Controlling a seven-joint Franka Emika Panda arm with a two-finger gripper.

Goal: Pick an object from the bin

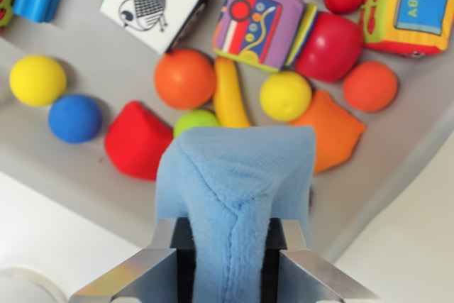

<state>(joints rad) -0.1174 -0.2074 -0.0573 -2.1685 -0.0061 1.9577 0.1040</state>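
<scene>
The gripper (230, 257) is clamping a light blue plush block (237, 182) between its jaws, holding it above the grey bin (106, 69). Below it, a banana (228, 94), an orange ball (184, 78), a red soft shape (137, 140) and an orange soft shape (333, 129) are lying among other toys.

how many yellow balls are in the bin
2. One yellow foam ball lies at the wrist view's left, beside the blue ball; the other sits mid-bin by the yellow banana. The light blue plush block in the gripper may hide more.
</scene>
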